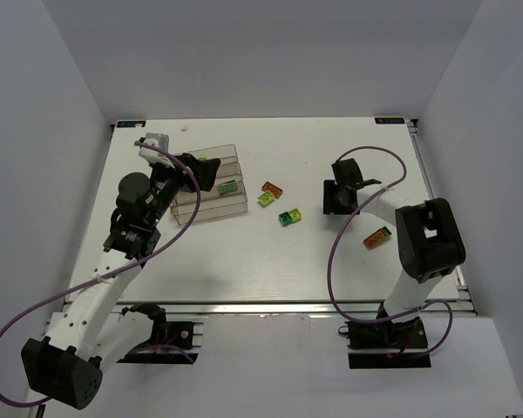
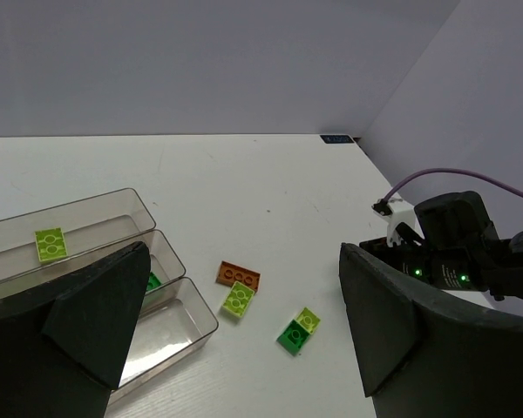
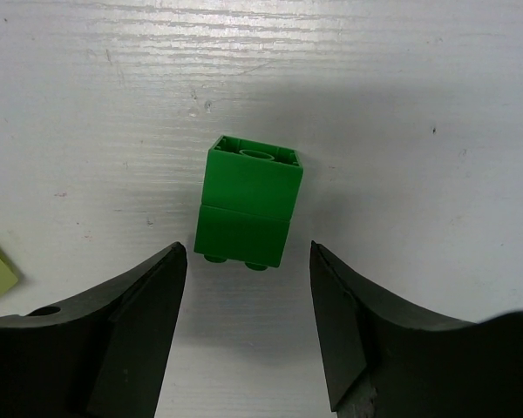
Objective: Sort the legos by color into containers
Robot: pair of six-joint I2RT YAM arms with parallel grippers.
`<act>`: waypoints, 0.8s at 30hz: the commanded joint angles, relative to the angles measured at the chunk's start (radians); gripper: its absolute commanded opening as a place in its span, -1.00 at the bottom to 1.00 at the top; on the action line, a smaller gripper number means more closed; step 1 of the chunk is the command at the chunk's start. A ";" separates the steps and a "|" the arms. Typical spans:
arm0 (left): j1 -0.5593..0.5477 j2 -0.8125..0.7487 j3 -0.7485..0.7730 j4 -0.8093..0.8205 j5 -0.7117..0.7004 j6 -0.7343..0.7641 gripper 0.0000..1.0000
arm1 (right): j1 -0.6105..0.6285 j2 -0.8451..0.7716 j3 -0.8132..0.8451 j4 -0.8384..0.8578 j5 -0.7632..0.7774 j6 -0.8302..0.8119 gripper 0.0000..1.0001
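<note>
Legos (image 1: 288, 216) lie across the table (image 1: 244, 261), two already binned. The left gripper (image 2: 244, 254) hangs spread wide, holding nothing, above the containers (image 1: 211, 207); beneath it a lime lego (image 2: 50, 245) sits in the farthest bin and a green lego (image 2: 152, 281) in the next. Just ahead of it an orange lego (image 2: 238, 275) touches a second lime lego (image 2: 237, 299). The right gripper (image 3: 246, 252) stands parted around a green stack (image 3: 248, 187), touching neither side. Behind it lies an orange lego (image 1: 376, 237) with a green lego at its end.

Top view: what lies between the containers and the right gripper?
Top view shows an orange brick, a lime brick beside it, and a green-and-lime pair.
</note>
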 commanded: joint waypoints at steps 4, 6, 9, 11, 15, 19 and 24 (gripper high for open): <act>-0.005 -0.004 -0.005 0.021 0.020 -0.004 0.96 | -0.013 -0.018 -0.010 0.045 -0.024 0.000 0.26; -0.006 -0.004 -0.004 0.021 0.023 -0.005 0.96 | -0.013 -0.018 -0.013 0.051 -0.030 -0.002 0.23; -0.005 -0.004 -0.005 0.023 0.024 -0.005 0.96 | -0.015 -0.027 -0.019 0.059 -0.038 -0.002 0.22; -0.005 -0.002 -0.004 0.023 0.026 -0.007 0.96 | -0.015 -0.030 -0.022 0.064 -0.043 0.000 0.17; -0.006 -0.002 -0.005 0.023 0.026 -0.007 0.96 | -0.016 -0.025 -0.024 0.064 -0.052 0.003 0.16; -0.005 0.002 -0.004 0.023 0.026 -0.007 0.96 | -0.016 -0.015 -0.022 0.068 -0.044 0.002 0.12; -0.006 0.004 -0.007 0.024 0.027 -0.006 0.96 | -0.016 -0.025 -0.035 0.090 -0.029 0.000 0.09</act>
